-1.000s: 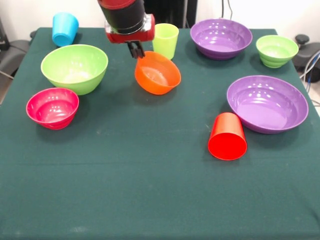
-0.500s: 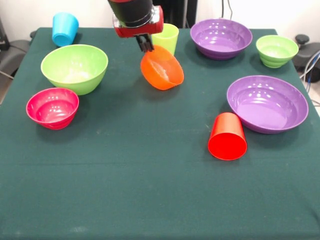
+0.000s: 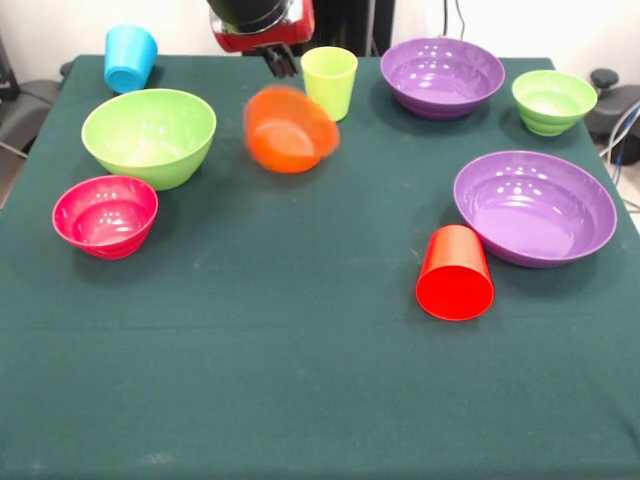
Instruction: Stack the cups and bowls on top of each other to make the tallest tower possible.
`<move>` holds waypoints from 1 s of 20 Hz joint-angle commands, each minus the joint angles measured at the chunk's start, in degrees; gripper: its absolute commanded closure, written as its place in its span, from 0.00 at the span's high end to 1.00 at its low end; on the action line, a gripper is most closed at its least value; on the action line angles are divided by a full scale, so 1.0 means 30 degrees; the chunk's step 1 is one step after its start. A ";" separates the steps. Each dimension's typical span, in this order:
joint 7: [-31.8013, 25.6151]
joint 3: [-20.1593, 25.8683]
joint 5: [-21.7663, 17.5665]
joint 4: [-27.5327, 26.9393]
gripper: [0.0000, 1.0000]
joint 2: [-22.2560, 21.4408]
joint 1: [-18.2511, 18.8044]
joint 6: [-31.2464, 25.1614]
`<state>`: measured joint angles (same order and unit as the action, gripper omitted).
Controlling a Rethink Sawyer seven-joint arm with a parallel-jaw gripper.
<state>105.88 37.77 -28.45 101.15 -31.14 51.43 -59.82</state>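
Observation:
My gripper (image 3: pixel 281 66) hangs at the top of the front view, just left of the upright lime green cup (image 3: pixel 329 80). Right below it the orange bowl (image 3: pixel 290 130) shows blurred and tilted, its opening facing the camera; whether it is still held is unclear. The large lime green bowl (image 3: pixel 148 135) stands at the left, with the pink bowl (image 3: pixel 104 215) in front of it. The sky blue cup (image 3: pixel 130 58) lies on its side at the far left corner. The red cup (image 3: pixel 455 272) lies on its side beside the near purple bowl (image 3: pixel 535 205).
A second purple bowl (image 3: pixel 442 75) and a small green bowl (image 3: pixel 553 100) stand at the far right. The green tablecloth (image 3: pixel 300 380) covers the whole table. Dark equipment and cables sit past the right edge.
My gripper has risen towards the top edge. The orange bowl has tipped up, shifted left and now shows blurred below the gripper.

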 commanded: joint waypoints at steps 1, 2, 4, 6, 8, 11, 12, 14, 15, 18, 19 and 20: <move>-0.4669 0.0802 -0.1474 -0.0281 0.00 0.0764 -0.0597 -0.0052; -0.4455 0.0737 -0.1800 -0.0573 0.00 0.0827 -0.0837 0.0336; -0.4229 0.0642 -0.2220 -0.0977 0.00 0.0905 -0.1154 0.0704; -0.4156 0.0630 -0.2490 -0.1286 0.00 0.1137 -0.1310 0.0964; -0.4014 0.0656 -0.2506 -0.1409 0.00 0.1380 -0.1360 0.1117; -0.3511 0.0788 -0.2205 -0.1053 0.00 0.1368 -0.1373 0.1294; -0.3464 0.0809 -0.2110 -0.1180 0.00 0.1450 -0.1445 0.1181; -0.3324 0.0813 -0.1998 -0.1227 0.00 0.1327 -0.1511 0.1111; -0.3213 0.0761 -0.2016 -0.1305 0.00 0.1251 -0.1560 0.1099; -0.2389 0.0353 -0.2331 -0.1124 0.00 0.0716 -0.1594 0.1539; -0.1965 0.0129 -0.2368 -0.1018 0.00 0.0578 -0.1629 0.1617; -0.1660 -0.0051 -0.2505 -0.0851 0.00 0.0480 -0.1644 0.1854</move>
<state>105.88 38.33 -31.77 100.72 -31.21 48.64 -59.79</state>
